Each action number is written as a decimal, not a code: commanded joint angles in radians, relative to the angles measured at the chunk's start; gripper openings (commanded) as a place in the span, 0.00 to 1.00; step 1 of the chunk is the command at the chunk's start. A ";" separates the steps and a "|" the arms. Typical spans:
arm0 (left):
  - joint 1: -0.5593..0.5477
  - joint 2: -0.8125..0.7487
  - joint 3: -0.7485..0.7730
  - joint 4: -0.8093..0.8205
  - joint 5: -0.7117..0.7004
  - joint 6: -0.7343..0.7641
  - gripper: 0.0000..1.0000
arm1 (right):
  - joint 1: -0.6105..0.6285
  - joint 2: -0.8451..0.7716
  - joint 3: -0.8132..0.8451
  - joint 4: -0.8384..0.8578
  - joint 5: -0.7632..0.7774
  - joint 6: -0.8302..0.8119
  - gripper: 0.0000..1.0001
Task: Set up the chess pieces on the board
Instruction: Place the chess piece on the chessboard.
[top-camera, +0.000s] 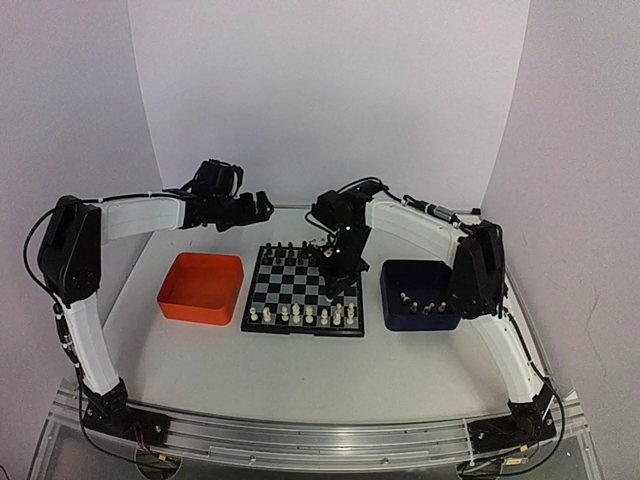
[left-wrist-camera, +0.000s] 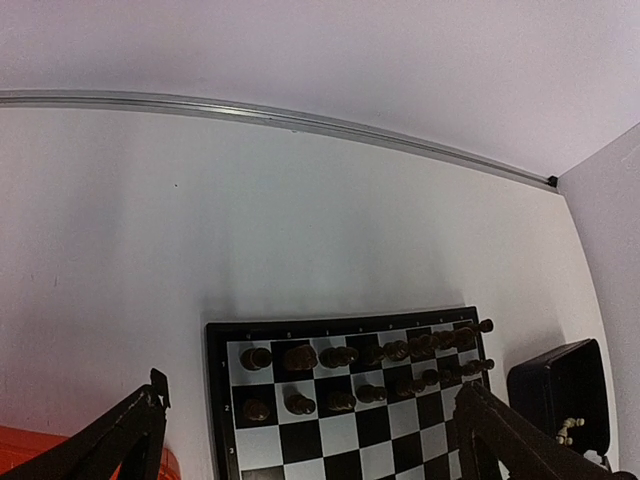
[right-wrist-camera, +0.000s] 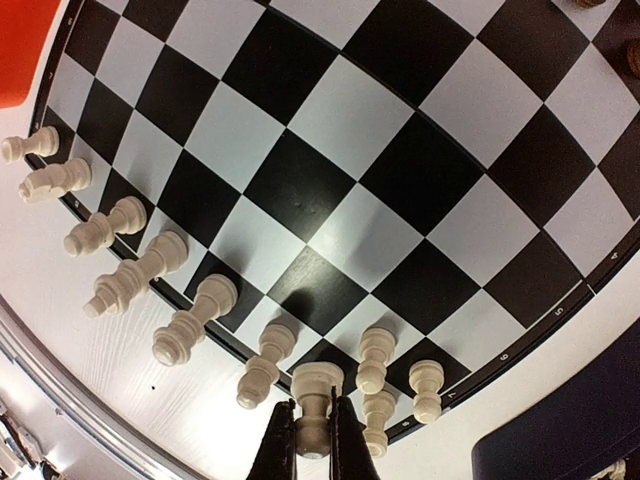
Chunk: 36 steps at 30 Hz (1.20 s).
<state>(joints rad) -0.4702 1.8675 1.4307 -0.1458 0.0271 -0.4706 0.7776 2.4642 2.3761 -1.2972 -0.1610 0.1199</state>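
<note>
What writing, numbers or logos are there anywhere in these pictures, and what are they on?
Rim of the board, right wrist view: small white marks spaced along it, like row labels, too small and blurred to read.
Same rim, left wrist view: faint specks, unreadable.
Everything else: no text, brand or sign visible.

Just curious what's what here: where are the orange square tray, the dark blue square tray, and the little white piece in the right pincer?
Orange square plastic tray (top-camera: 203, 278), top view, bare floor.
Dark blue square tray (top-camera: 420, 322), top view, near wall.
Held cream-white chess piece (right-wrist-camera: 316, 385), right wrist view, its head.
</note>
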 joint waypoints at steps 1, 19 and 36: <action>0.005 -0.071 -0.057 0.095 0.003 0.003 1.00 | 0.002 0.024 0.041 -0.019 0.012 -0.022 0.00; 0.005 -0.171 -0.110 0.061 -0.076 0.018 1.00 | 0.002 0.087 0.089 -0.001 0.022 -0.008 0.00; 0.005 -0.231 -0.168 0.084 -0.119 0.026 1.00 | 0.011 0.124 0.112 0.009 -0.035 0.000 0.02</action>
<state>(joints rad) -0.4702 1.6814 1.2754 -0.0965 -0.0755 -0.4667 0.7809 2.5601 2.4468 -1.2904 -0.1648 0.1123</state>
